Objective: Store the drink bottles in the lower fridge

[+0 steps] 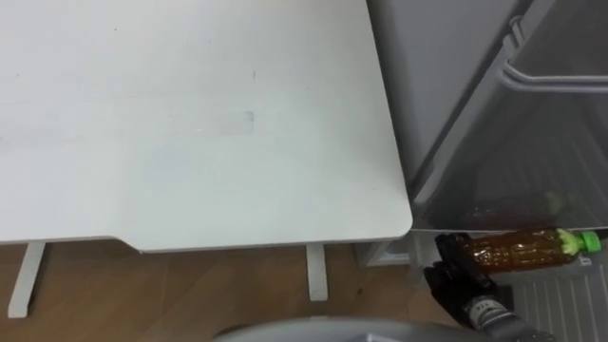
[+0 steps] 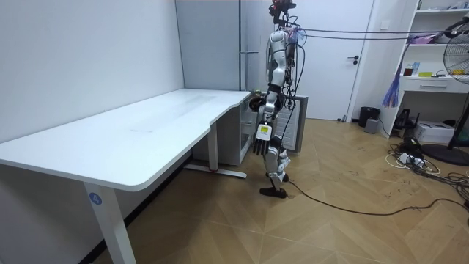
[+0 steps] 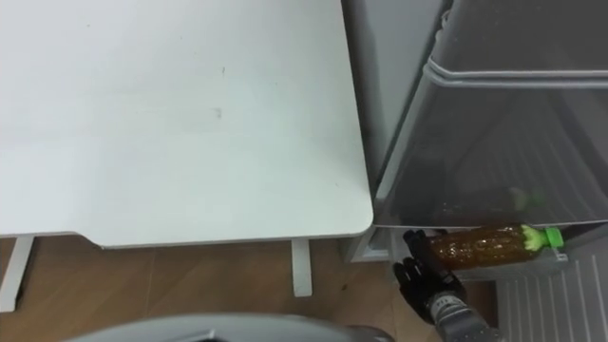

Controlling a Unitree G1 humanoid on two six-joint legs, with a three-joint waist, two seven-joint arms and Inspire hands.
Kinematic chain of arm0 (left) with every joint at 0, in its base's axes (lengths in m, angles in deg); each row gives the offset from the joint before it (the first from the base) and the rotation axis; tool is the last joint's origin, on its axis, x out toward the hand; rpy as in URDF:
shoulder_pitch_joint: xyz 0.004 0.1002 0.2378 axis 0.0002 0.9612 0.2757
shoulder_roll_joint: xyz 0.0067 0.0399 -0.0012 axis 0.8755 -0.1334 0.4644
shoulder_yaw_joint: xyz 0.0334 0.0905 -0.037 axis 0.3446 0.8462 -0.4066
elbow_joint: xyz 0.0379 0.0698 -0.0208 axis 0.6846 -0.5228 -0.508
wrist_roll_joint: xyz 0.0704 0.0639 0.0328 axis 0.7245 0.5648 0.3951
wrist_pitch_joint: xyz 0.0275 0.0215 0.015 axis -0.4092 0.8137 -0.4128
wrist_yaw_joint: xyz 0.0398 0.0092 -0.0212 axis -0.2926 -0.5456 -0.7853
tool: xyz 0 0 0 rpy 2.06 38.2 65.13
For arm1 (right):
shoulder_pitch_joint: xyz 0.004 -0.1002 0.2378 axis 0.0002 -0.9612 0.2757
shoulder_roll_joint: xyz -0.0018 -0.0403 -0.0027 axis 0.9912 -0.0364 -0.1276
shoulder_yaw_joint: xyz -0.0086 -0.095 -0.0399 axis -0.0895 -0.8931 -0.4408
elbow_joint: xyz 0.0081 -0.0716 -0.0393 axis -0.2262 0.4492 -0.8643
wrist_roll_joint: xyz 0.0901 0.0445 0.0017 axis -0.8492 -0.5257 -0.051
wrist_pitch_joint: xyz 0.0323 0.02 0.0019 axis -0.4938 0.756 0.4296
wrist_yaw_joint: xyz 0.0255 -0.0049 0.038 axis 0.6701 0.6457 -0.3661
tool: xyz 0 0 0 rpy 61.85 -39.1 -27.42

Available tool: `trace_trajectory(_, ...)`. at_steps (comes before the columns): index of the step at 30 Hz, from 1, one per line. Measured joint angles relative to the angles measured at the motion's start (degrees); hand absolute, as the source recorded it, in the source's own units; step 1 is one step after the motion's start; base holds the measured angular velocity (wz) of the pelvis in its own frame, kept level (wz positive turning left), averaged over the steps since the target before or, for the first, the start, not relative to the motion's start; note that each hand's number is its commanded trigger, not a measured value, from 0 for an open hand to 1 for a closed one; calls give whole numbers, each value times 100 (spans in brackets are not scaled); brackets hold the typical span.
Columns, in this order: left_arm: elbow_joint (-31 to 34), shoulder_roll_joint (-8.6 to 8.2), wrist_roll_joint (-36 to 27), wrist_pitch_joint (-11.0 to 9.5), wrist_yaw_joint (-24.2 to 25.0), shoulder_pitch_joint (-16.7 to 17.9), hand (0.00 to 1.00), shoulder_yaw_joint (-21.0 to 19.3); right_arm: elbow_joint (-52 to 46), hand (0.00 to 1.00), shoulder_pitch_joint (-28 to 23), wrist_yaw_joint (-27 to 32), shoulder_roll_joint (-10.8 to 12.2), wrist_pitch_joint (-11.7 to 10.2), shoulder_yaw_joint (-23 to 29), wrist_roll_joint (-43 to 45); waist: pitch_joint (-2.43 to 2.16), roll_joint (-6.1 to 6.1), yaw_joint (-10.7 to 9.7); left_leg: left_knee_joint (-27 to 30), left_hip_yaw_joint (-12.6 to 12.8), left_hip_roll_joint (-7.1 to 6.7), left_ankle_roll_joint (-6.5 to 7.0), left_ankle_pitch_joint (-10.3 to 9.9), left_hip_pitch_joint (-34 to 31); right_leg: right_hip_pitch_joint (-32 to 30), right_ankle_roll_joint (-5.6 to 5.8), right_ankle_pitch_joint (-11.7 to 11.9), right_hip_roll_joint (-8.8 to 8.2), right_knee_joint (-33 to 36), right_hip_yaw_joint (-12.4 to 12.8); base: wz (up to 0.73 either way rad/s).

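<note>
Right hand (image 1: 463, 271) fingers clasping tea bottle (image 1: 522, 249) by base at fridge (image 1: 446, 95) bottom edge; risk: cap end sags, snags rim.

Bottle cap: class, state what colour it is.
Green. The bottle cap shows best in the left eye view, on the amber bottle.

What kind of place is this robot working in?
Probably an office-like room: a long white desk, a grey fridge beside it where the right hand holds a bottle, plus shelves and a fan.

Bright, even indoor light — faint, soft shadows
</note>
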Motion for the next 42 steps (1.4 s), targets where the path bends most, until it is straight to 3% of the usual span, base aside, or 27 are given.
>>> trace_trajectory(8, -4, -1, 245, 38, 263, 60, 0, 5, -1, 100, 35, 70, 1, -2, -1, -1, 22, -55, 31, 9, -24, 4, 0, 0, 17, 10, 0, 0, -4, 44, 13, 0)
trace_trajectory(19, -2, 8, 249, 50, 500, 6, 0, 63, 74, 100, 140, 235, -9, -54, 12, -427, 23, 17, 5, 173, -187, -24, 0, -1, -352, -171, -6, 3, -29, 87, -182, 8)
trace_trajectory(22, -9, -1, 248, 53, 558, -202, 0, 119, 517, 100, 578, 239, -21, -113, 65, -745, 18, 86, -48, 369, -253, -39, 2, 1, -727, -465, -15, 9, -48, 206, -228, 16)
trace_trajectory(26, -216, 56, 242, 0, 571, -786, 0, 111, 935, 100, 1182, 243, -31, -173, 255, -1037, 71, 212, -48, 529, -324, -69, 9, 85, -1319, -1133, -44, 20, -123, 544, -345, 8)
trace_trajectory(27, -317, 101, 242, -16, 576, -1028, 0, 121, 1066, 100, 1373, 244, -57, -177, 251, -1087, 104, 213, -47, 558, -316, -79, 16, 130, -1469, -1280, -52, 25, -149, 614, -373, 12)
trace_trajectory(31, -473, 159, 189, -165, 602, -1491, 0, 359, 1690, 100, 2062, 239, -129, -175, 294, -1314, 123, 191, -6, 607, -215, -88, 35, 221, -1898, -1802, -74, 52, -212, 768, -365, -3)
trace_trajectory(34, -496, 184, 173, -232, 600, -1590, 0, 486, 1901, 100, 2385, 255, -179, -158, 296, -1334, 127, 188, 30, 616, -171, -88, 42, 275, -2153, -2104, -86, 103, -219, 850, -318, -10)
trace_trajectory(39, -565, 215, 164, -234, 596, -1608, 0, 634, 2253, 100, 2845, 292, -447, -93, 348, -1457, 137, 193, 75, 566, -169, -82, 50, 345, -2510, -2493, -86, 132, -235, 890, -301, 3)
trace_trajectory(42, -679, 244, -172, -245, 599, -1634, 0, 836, 2255, 100, 3078, 294, -543, -96, 528, -1716, 152, 185, 69, 566, -158, -88, 58, 367, -2673, -2695, -86, 131, -269, 976, -320, 0)
